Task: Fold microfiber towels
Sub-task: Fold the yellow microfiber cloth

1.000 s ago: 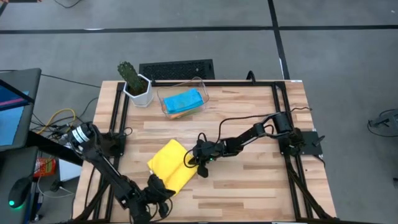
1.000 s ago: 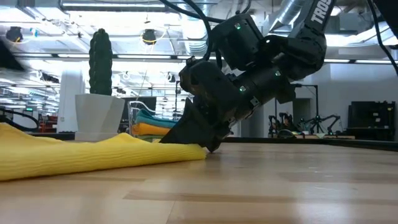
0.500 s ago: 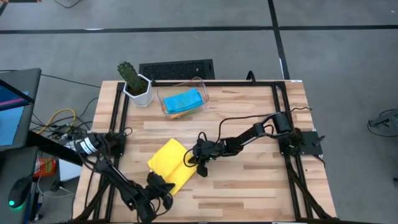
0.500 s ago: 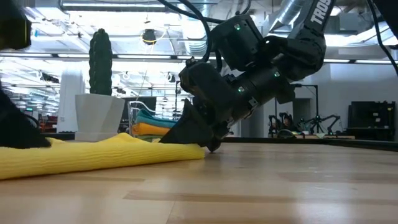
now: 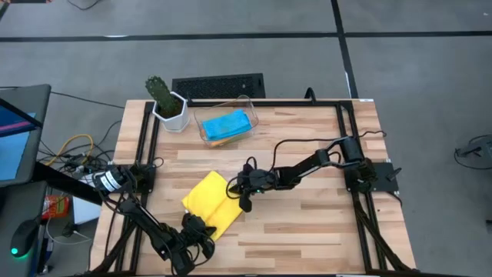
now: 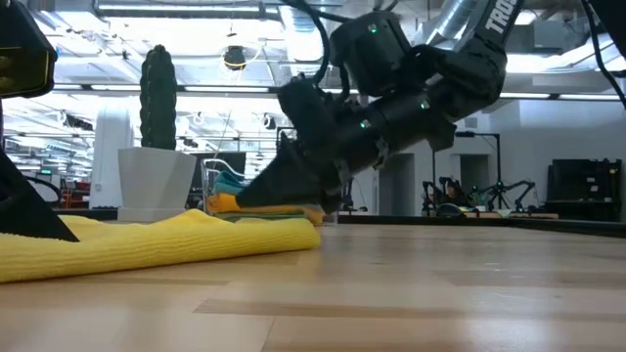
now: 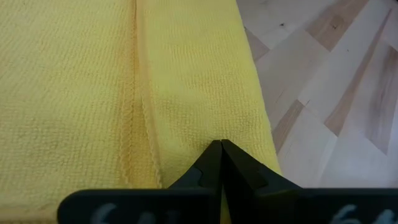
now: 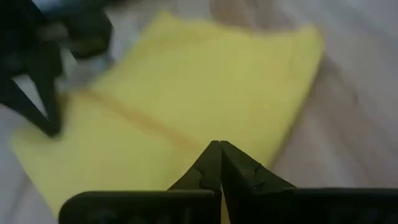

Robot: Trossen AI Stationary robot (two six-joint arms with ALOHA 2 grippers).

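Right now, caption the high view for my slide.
Both hands, left and right, shut at the folded yellow towel on the table.

The yellow towel (image 7: 93, 81) is soft cloth with a fine, matt, nubbly weave and a stitched seam ridge running along it. Under it the table (image 5: 307, 231) is pale wood in joined strips, smooth, with a faint sheen in the low view. The left pincer (image 7: 221, 152) has matt black fingers that look like plastic, as does the right pincer (image 8: 219, 152). The bin (image 5: 247, 108) is clear glossy plastic, holding a light blue cloth (image 5: 226, 123). The plant pot (image 5: 174, 115) is smooth and white.
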